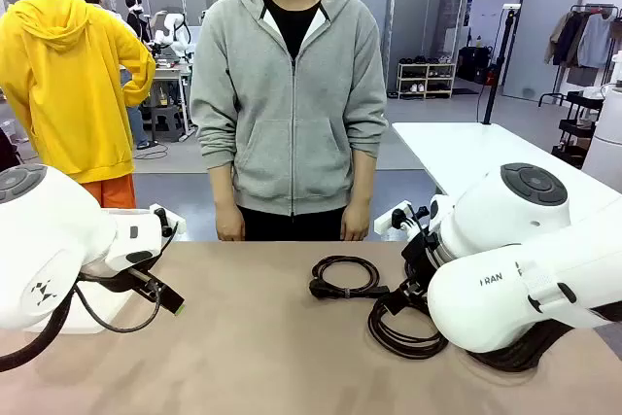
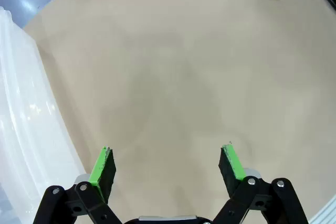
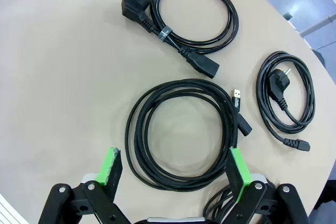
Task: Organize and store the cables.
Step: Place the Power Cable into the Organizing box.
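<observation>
The cables (image 1: pixel 342 292) lay coiled on the table (image 3: pixel 63 77), each apart from the others. The big coil (image 3: pixel 135 129) sat right under the right gripper (image 3: pixel 176 169), the plug coil (image 3: pixel 165 34) beyond it, and the small coil (image 3: pixel 279 81) off to one side. The right gripper's jaws were spread wide and held nothing. The left gripper (image 2: pixel 168 166) was likewise released over bare table, with a clear bin (image 2: pixel 21 119) beside it. A person (image 1: pixel 292 94) stood at the far edge.

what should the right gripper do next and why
Probably lower the right gripper, open and empty, onto the rim of the large cable coil lying flat right beneath it; it is the nearest coil to that gripper.
</observation>
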Controlling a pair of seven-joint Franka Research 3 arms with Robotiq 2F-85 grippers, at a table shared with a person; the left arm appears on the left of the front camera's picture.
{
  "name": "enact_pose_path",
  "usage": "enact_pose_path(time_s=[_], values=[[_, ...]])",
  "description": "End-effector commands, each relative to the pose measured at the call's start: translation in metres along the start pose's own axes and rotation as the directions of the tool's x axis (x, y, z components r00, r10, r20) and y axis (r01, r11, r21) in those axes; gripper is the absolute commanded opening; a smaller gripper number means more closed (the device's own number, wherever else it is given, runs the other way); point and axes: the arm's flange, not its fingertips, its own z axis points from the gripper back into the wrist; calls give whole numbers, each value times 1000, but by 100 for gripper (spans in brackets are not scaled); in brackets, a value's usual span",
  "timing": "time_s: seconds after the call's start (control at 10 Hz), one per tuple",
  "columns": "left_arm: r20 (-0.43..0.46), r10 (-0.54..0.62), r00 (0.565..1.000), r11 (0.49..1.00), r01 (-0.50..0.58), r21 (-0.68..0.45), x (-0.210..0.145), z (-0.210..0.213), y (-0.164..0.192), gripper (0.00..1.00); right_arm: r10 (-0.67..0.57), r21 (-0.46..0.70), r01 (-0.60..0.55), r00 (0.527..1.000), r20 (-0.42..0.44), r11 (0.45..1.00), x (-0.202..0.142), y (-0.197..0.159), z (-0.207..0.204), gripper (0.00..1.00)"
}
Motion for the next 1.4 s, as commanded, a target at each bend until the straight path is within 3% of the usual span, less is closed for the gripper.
enact_pose_path(time_s=[0.0, 1.0, 1.3], values=[[0, 0, 1000, 1000, 0, 0, 0, 0, 0, 100, 0, 0, 0, 1000, 0, 1000, 0, 0, 0, 100], [0, -2, 1000, 1000, 2, 0, 0, 0, -1, 100, 2, -1, -2, 1000, 0, 1000, 0, 0, 0, 100], [37, 23, 999, 992, -18, -126, 25, 73, 37, 100, 40, 68, -44, 998, 57, 997, -1, -56, 64, 100]])
